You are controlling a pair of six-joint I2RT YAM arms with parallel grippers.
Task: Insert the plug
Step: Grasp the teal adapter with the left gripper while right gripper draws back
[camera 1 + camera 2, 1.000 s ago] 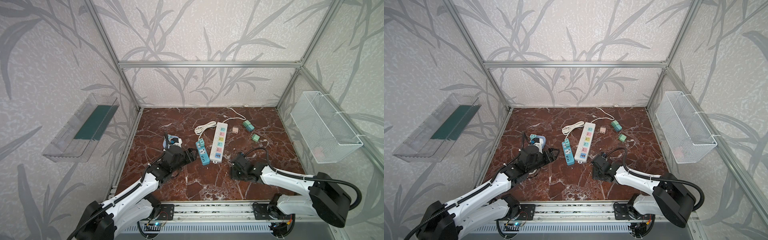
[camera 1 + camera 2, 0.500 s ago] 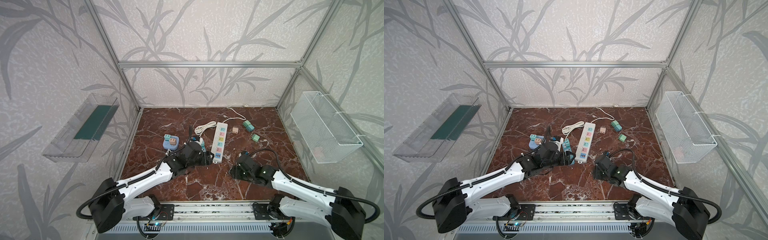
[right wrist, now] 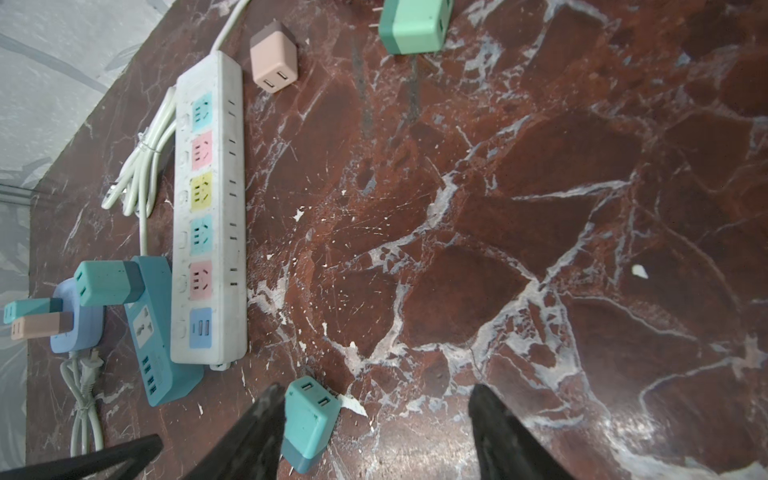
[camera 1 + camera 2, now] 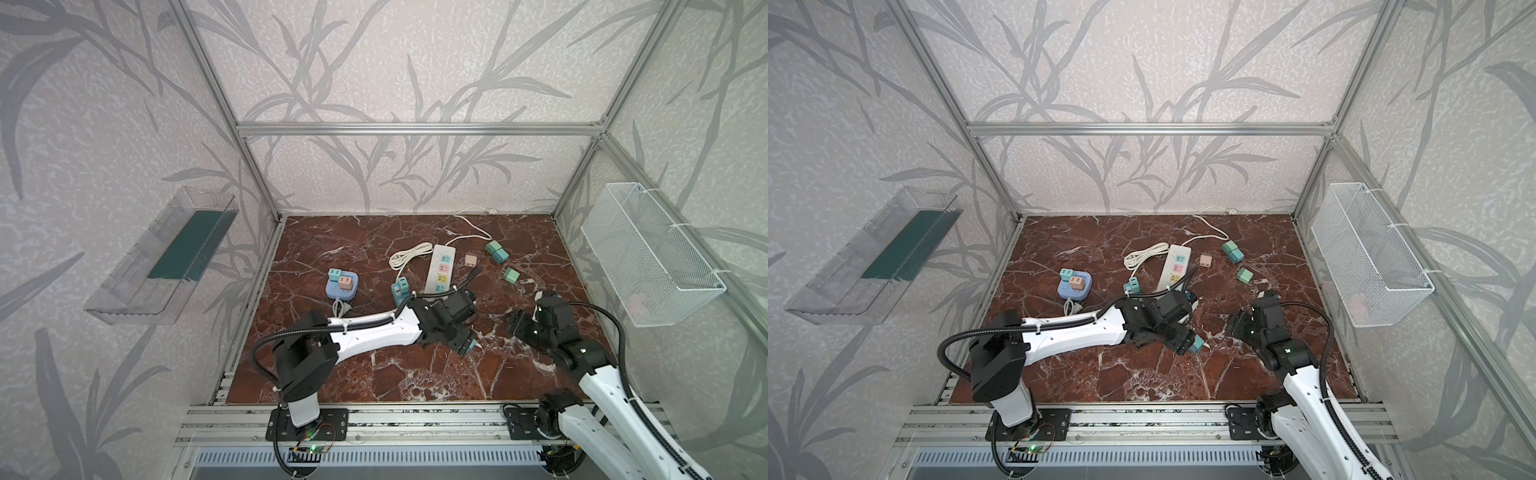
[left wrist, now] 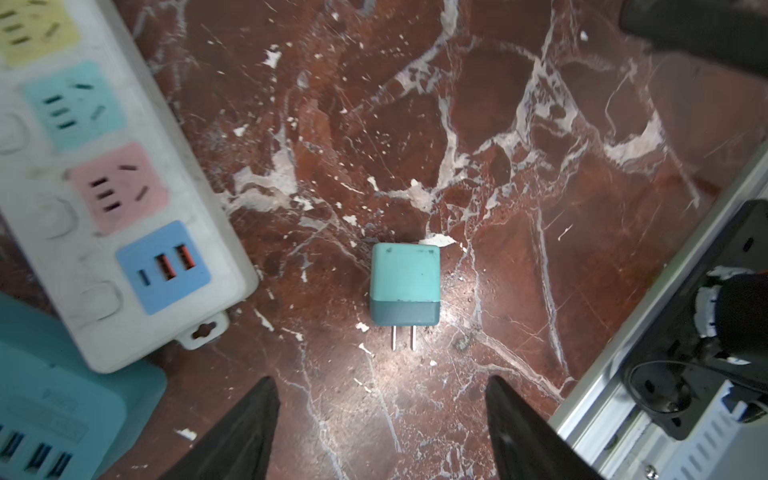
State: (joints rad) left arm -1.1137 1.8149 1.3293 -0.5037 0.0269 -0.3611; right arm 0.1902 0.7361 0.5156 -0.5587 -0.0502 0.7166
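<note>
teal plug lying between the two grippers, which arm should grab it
Left, probably: in its wrist view the teal plug lies centred ahead of the open left gripper, while in the right wrist view it sits off-centre beside one finger of the right gripper.

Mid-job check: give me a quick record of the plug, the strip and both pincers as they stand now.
target: teal plug lying flat on the table, not inserted
prongs: toward the left pincer
left pincer state: open, empty, teal plug ahead of its tips
right pincer: open, empty; teal plug beside one finger, contact unclear
white power strip: all its sockets free
</note>
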